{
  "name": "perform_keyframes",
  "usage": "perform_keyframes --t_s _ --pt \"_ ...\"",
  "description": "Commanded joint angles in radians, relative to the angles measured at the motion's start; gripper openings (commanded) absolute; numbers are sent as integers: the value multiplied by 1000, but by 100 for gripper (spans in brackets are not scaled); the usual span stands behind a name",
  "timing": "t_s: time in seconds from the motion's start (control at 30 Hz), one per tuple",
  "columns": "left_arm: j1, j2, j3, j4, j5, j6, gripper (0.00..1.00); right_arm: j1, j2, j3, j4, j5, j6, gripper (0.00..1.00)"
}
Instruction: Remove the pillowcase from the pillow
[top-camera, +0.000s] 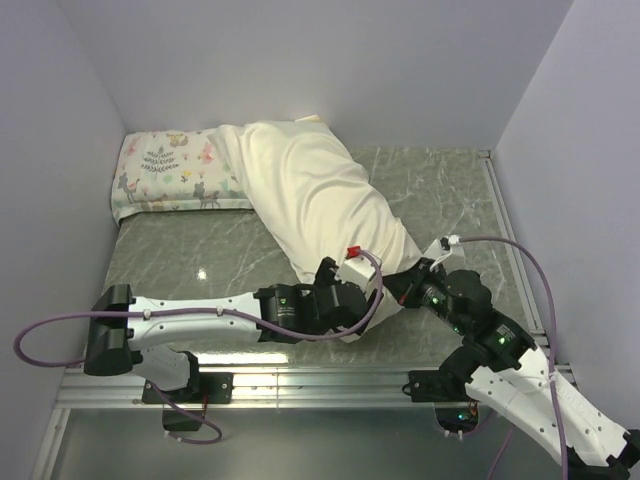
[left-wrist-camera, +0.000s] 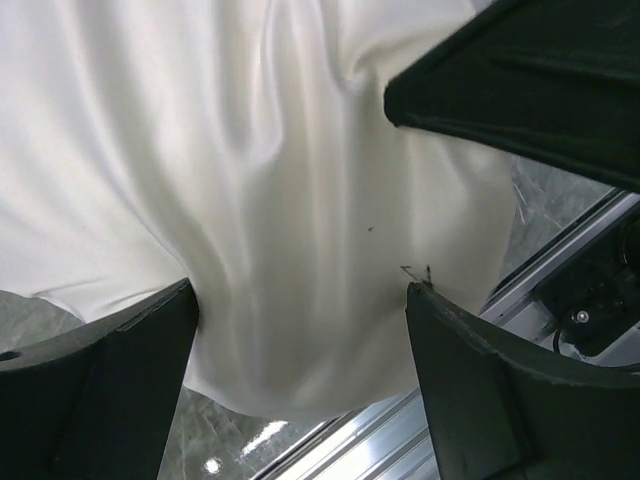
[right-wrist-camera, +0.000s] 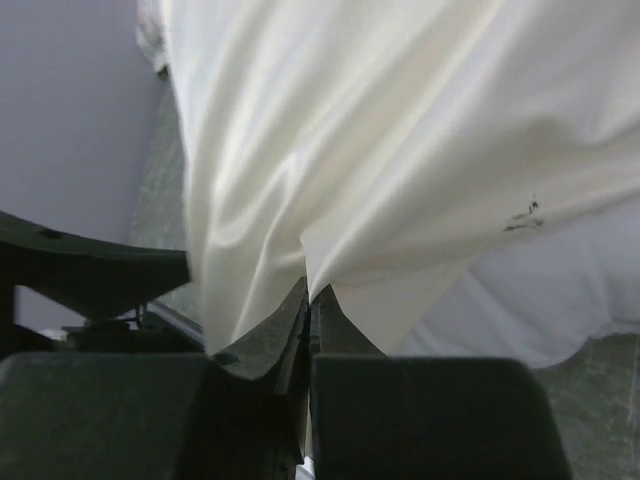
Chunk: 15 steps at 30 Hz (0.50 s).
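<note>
most of the job was left: the pillowcase (top-camera: 310, 200) covered nearly all the pillow (right-wrist-camera: 560, 305) (one white patch showed) on the table (top-camera: 450, 190). the right gripper (right-wrist-camera: 308, 300) pinched its near fold; the left gripper (left-wrist-camera: 300, 290) hung wide open above.

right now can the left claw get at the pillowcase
Probably yes: the left claw is open with the pillowcase straight ahead between its fingers, nothing over it. The right claw, shut on the same cloth, sits close beside.
</note>
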<state>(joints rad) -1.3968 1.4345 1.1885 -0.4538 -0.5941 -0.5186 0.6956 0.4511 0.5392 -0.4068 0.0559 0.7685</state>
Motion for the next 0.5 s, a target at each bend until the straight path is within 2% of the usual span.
perform_keyframes --t_s 0.0,0.17,0.33,0.47 --pt "-39 39 60 63 -47 -26 89 -1 40 112 82 -53 -2 0" --pt "-74 58 63 101 -96 -38 90 -1 118 166 147 -103 6 0" --pt "-90 67 57 118 -166 -61 89 -2 216 214 181 -102 5 0" --pt "-96 53 24 147 -162 -86 86 -2 271 255 177 -61 -15 0"
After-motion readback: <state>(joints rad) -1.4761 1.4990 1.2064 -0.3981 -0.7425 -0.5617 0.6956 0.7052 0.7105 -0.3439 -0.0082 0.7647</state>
